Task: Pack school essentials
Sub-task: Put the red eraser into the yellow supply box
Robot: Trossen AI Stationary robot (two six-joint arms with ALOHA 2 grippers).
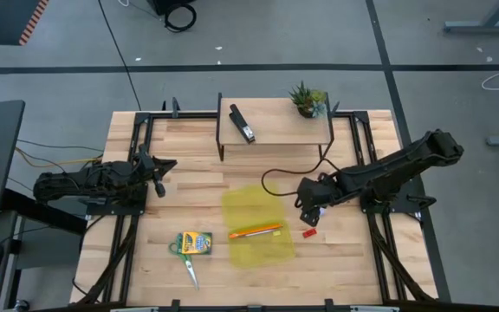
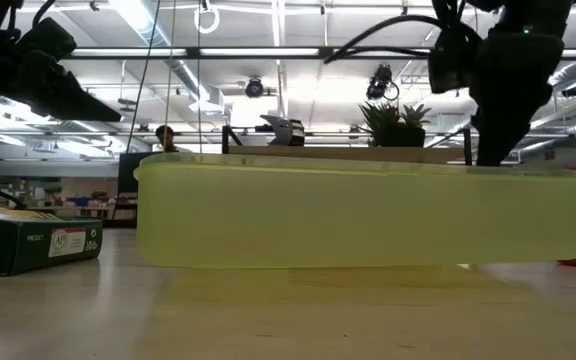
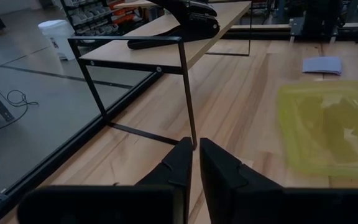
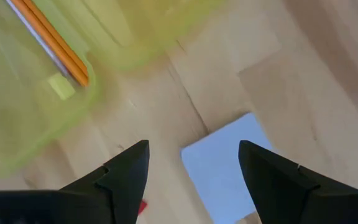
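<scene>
Hovering spread, right gripper straddled the lavender notepad flat beside the yellow bin, likely lining up a pick; pencils lay inside. Left gripper, fingers nearly closed, waited near the table's left edge.

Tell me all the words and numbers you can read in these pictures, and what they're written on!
None can be read for sure.
Dark green box, low view: a white label with small print and a round seal, too small to read.
Crayon box, high view: printing on its face, too small to read.
Lavender-blue notepad, right wrist view: blank.
Black stapler, left wrist view: no lettering shows.
</scene>
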